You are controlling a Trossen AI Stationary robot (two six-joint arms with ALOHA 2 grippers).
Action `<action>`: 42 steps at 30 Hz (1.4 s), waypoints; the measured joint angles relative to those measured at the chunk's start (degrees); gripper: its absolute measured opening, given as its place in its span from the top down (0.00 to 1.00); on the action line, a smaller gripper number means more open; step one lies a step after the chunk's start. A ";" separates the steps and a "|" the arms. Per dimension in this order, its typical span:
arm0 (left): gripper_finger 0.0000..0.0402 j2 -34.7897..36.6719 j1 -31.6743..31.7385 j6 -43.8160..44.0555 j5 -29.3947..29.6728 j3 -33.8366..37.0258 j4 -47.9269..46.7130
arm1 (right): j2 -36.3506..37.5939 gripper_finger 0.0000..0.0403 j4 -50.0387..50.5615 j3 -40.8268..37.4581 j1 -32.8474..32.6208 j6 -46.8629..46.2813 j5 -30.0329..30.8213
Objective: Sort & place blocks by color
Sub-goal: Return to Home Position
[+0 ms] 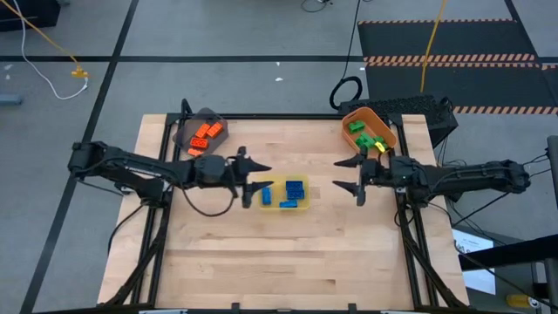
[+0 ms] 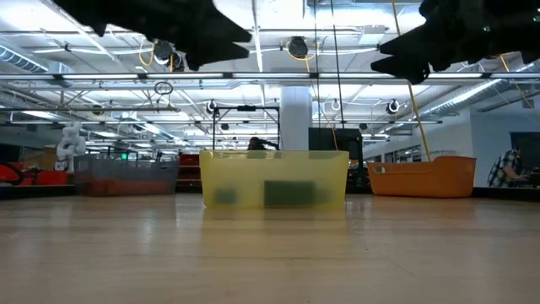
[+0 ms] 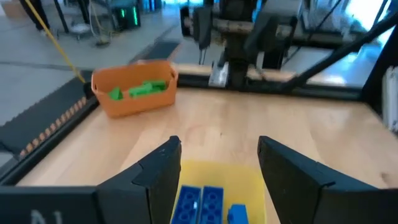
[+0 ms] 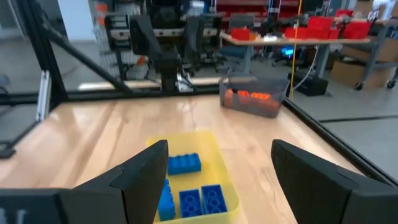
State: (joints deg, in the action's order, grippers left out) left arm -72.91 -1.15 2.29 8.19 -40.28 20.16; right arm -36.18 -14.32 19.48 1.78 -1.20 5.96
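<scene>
Now left gripper (image 1: 255,183) and right gripper (image 1: 340,174) hover, part open, empty.
Between them, yellow bin (image 1: 283,209) holds blue blocks (image 1: 295,187).

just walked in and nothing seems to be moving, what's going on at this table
The sorting looks finished. The small blue studded plastic bricks lie in the yellow plastic bin in the middle, the green bricks in the orange bin and the orange bricks in the dark grey bin, both farther back. The left gripper and right gripper hover open and empty on either side of the yellow bin.
</scene>
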 joint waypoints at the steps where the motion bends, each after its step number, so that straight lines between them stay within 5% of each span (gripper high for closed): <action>1: 0.47 1.13 -0.03 0.35 -0.01 1.60 1.92 | 0.77 0.31 -1.56 -1.15 0.02 -0.28 0.00; 9: 0.47 10.91 -0.02 2.77 -0.02 11.06 6.35 | 6.82 0.31 -12.40 -11.51 0.07 -4.91 0.08; 19: 0.47 15.89 -0.01 5.95 0.18 23.53 21.81 | 12.13 0.31 -12.64 -15.89 0.09 -5.93 1.75; 42: 0.47 29.65 -0.22 10.08 4.09 36.36 16.69 | 13.92 0.31 -8.77 -16.65 0.07 -6.97 1.59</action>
State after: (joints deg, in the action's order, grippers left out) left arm -43.26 -1.37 12.37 12.28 -3.92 36.85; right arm -22.26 -23.09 2.83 1.85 -8.18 7.55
